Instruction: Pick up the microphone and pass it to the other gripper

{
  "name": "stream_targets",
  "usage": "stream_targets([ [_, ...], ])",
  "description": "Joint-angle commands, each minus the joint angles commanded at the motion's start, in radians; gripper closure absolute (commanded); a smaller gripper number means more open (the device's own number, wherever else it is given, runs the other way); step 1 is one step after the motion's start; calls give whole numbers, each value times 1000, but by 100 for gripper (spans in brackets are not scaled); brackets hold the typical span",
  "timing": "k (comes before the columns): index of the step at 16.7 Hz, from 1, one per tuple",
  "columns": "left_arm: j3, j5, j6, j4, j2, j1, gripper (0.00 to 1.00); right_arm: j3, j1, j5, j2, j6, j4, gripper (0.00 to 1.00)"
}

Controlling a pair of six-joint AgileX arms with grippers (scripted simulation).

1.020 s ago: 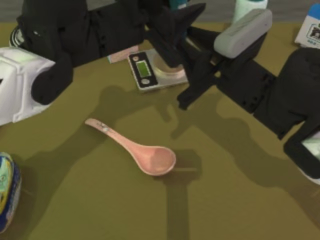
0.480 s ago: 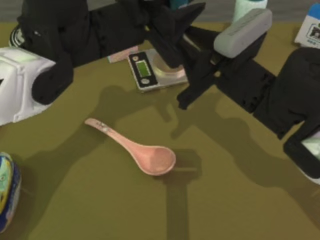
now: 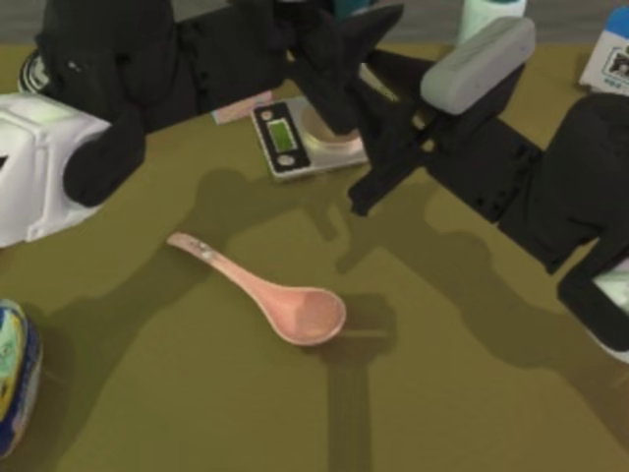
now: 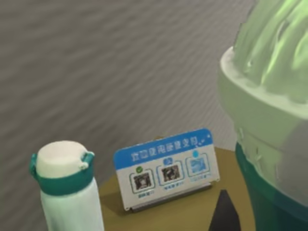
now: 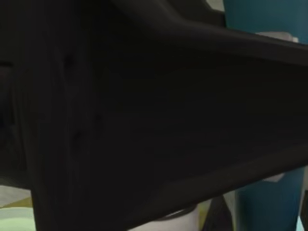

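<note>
Top view: left gripper [image 3: 339, 44] meets right gripper [image 3: 378, 172] above scale [image 3: 295, 138]; grips can't tell. Left wrist cam alone shows microphone [image 4: 269, 120] close beside it.

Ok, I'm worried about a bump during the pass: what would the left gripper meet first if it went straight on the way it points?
Judging by the left wrist view, the left gripper faces the sign card, with the bottle off to one side; the microphone sits close beside that line. Depth is unclear.
</note>
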Motion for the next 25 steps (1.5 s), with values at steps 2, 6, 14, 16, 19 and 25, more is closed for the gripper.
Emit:
stream_targets([
  [2, 0, 0, 0, 0, 0, 0, 100, 0, 0, 0, 0, 0, 0, 32],
  [6, 0, 0, 0, 0, 0, 0, 100, 0, 0, 0, 0, 0, 0, 2],
  [14, 0, 0, 0, 0, 0, 0, 100, 0, 0, 0, 0, 0, 0, 0],
  [16, 3, -2, 3, -1, -5, 2, 100, -6, -3, 3, 2, -3, 0, 0],
  [19, -18, 40, 5, -4, -27, 46, 100, -77, -15, -9, -67, -2, 3, 0],
  [25, -69, 135, 9, -12, -82, 160, 100, -268, -37, -44, -242, 3, 18, 0],
])
